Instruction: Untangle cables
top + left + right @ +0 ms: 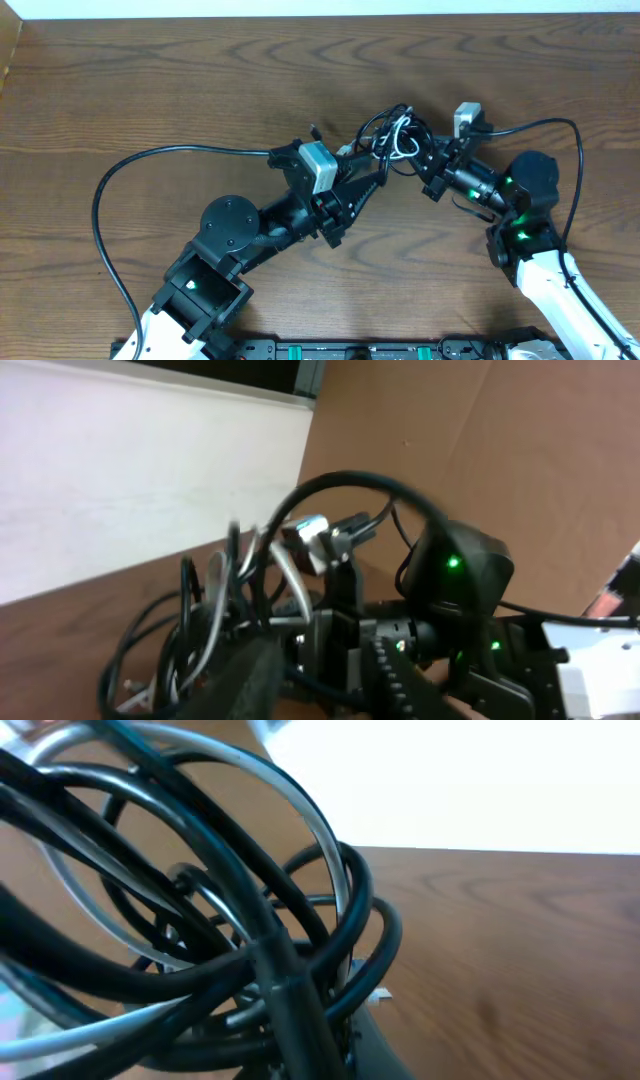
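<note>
The cables (397, 135) form a tangled bundle of thin black cords with one white cord, lifted at the table's middle. My right gripper (427, 168) reaches in from the right and is shut on black strands of the bundle. In the right wrist view the cables (250, 920) loop close in front of the lens and cover the right gripper (310, 1042). My left gripper (380, 170) sits just below-left of the bundle. In the left wrist view the left gripper (320, 660) stands open, a dark cord crosses between its fingers, and the cables (200, 620) hang to its left.
A thick black arm cable (110, 190) loops out on the left and another (570, 140) arcs on the right. The right arm's body (455, 570) with green lights sits straight ahead of the left gripper. The wooden table (150, 80) ends at a white wall (120, 480).
</note>
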Robot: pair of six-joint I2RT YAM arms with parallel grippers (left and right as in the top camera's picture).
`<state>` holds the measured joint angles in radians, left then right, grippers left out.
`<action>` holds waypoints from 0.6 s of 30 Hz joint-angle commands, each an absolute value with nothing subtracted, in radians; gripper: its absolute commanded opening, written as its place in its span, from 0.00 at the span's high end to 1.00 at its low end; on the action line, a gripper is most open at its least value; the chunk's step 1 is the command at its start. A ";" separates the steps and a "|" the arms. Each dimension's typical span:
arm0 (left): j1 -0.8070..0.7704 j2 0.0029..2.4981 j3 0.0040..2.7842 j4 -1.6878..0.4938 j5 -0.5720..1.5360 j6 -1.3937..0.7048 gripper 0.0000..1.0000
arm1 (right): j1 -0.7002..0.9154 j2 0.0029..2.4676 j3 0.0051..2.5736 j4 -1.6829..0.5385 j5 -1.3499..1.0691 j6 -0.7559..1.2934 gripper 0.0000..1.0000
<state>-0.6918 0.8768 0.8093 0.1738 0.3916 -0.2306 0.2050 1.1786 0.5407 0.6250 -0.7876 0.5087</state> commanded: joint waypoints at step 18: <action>-0.697 0.962 0.822 0.157 0.225 -0.218 0.59 | 0.200 1.180 0.548 0.775 -0.965 0.596 0.98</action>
